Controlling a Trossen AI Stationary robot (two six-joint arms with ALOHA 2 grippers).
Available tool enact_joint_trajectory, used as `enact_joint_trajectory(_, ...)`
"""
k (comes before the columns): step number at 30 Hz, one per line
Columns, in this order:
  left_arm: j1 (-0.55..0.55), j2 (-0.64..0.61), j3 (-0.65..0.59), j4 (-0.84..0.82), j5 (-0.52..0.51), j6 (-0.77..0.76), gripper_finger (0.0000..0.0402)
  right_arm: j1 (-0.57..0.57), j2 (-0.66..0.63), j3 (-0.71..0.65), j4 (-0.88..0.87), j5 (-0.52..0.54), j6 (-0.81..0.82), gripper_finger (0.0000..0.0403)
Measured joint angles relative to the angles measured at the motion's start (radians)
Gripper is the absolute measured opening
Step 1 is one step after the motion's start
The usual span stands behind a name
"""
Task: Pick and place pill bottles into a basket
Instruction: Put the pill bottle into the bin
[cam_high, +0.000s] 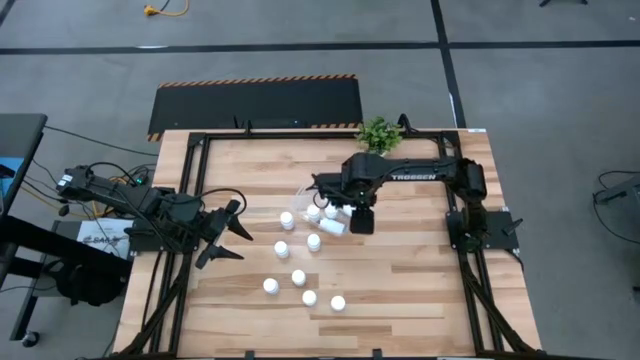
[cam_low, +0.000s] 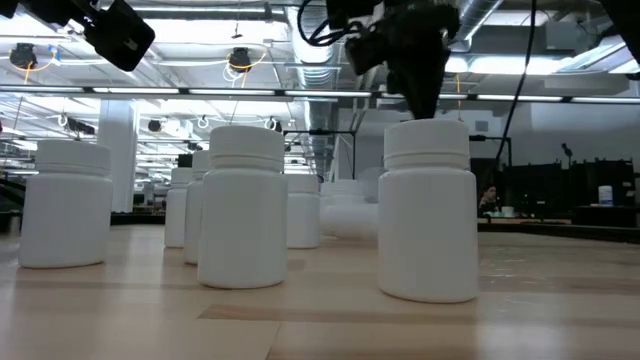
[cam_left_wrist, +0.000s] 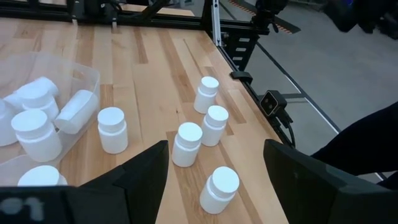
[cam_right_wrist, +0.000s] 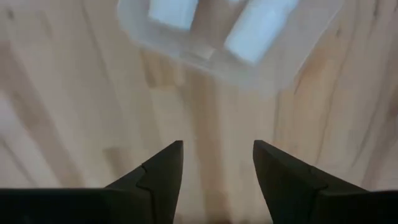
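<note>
Several bottles already in basket at frame centre; seven still on surface. Right fingers and left fingers open, empty.

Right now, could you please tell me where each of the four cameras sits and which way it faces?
High view: overhead, looking straight down at the table; both arms, left pincer, right pincer.
Low view: at tabletop height, looking across standing bottles; arm parts hang from above.
Left wrist view: on the left arm, facing bottles and the tub; its own open fingers.
Right wrist view: on the right arm, facing down at the tub's edge; its own parted fingers, empty.
Both wrist views show the tub.
</note>
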Motion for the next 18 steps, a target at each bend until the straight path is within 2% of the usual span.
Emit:
enact_joint_trajectory(4, 0.0, 0.0, 0.0, 0.026, 0.036, 0.0, 0.0251, 0.061, -0.065, 0.002, 0.009, -0.065, 0.102, 0.0174)
enact_joint_trajectory(10, 0.0, 0.0, 0.0, 0.036, 0.055, 0.001, 0.0251, 0.212, -0.166, 0.002, 0.071, -0.06, 0.313, 0.0152)
enact_joint_trajectory(13, 0.0, 0.0, 0.0, 0.037, 0.052, 0.006, 0.0251, 0.32, -0.198, 0.004, 0.122, -0.007, 0.451, 0.0143)
enact_joint_trajectory(18, 0.0, 0.0, 0.0, 0.038, 0.046, 0.006, 0.0251, 0.477, -0.162, 0.004, 0.273, 0.151, 0.633, 0.0134)
